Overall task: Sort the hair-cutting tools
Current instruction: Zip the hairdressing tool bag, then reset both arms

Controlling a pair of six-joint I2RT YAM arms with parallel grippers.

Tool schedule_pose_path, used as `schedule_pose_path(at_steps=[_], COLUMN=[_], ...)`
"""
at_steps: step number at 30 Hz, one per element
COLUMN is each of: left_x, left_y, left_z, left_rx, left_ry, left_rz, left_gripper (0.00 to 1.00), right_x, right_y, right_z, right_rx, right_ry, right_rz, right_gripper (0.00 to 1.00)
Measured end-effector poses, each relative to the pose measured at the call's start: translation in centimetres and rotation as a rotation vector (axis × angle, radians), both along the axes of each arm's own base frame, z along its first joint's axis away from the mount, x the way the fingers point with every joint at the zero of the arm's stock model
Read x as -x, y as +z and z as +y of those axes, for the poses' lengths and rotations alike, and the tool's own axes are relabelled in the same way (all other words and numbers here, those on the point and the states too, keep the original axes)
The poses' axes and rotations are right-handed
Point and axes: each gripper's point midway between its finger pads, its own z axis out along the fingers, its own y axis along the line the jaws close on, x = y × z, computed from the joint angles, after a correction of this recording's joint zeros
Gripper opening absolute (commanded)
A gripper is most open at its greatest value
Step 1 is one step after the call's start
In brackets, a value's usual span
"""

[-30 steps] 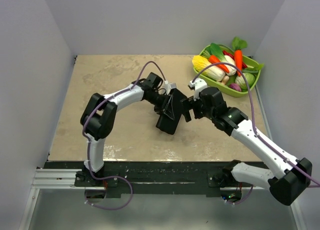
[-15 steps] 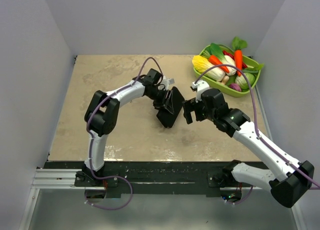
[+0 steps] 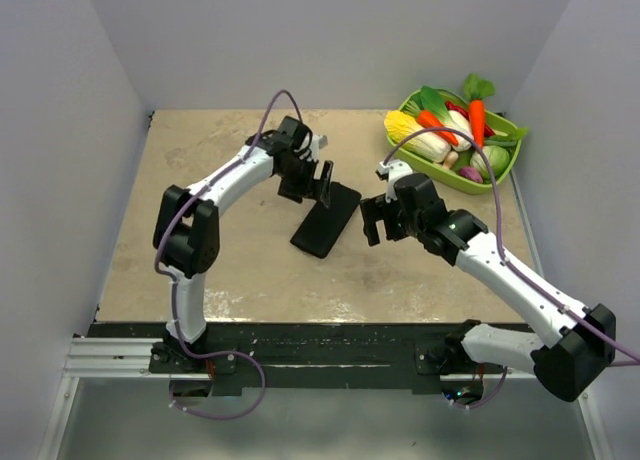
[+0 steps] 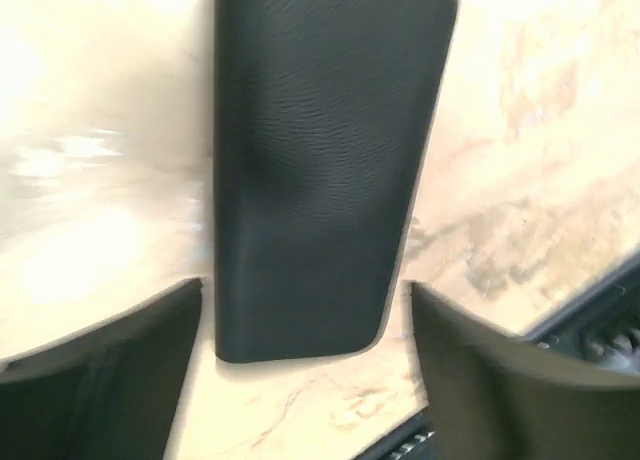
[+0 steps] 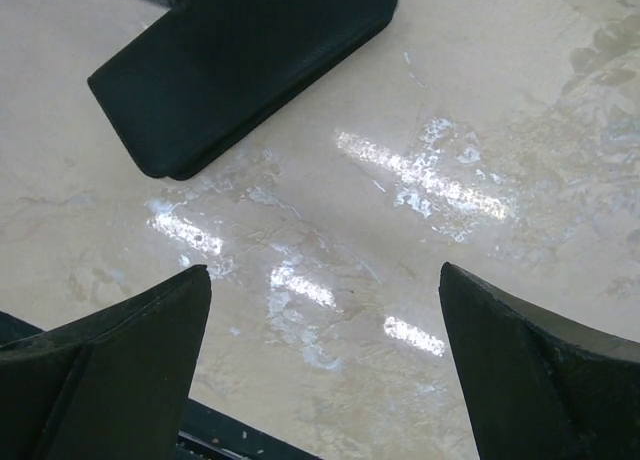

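My left pincer (image 4: 305, 372) hangs spread over shut case (image 4: 320, 160); right pincer (image 5: 325, 375) spread, empty. Careless nip could skid case away.

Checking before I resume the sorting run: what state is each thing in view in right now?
case: closed, lying flat on the table, not gripped
left gripper: open, holding nothing, over one end of the case
right gripper: open, empty, over bare table beside the case
basket: upright, filled with toy vegetables, at the far right corner
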Motion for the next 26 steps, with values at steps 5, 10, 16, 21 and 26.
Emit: schedule_pose_path(at_steps=[5, 10, 16, 21, 26], left_x=[-3.0, -3.3, -1.4, 0.6, 0.9], left_y=[7.9, 17.0, 24.4, 24.9, 23.8], left_z=[3.0, 7.1, 12.4, 15.2, 16.7], left_rx=[-0.067, -0.054, -0.042, -0.078, -0.122], left_ry=[0.108, 0.243, 0.413, 0.479, 0.52], left_rz=[-0.249, -0.493, -0.77, -0.869, -0.895], left_gripper=[1.0, 1.0, 1.0, 1.0, 1.0], right_x=[-1.3, -3.4, -5.9, -8.2, -8.0], right_y=[0.0, 2.6, 6.8, 7.8, 7.7], right_z=[1.5, 2.4, 2.8, 3.7, 3.5], right_rx=[-0.017, -0.042, -0.075, -0.057, -0.041], right_ry=[-0.015, -0.054, -0.122, -0.149, -0.14], right_rz=[0.051, 0.01, -0.082, -0.092, -0.085], right_gripper=[0.98, 0.98, 0.98, 0.98, 0.98])
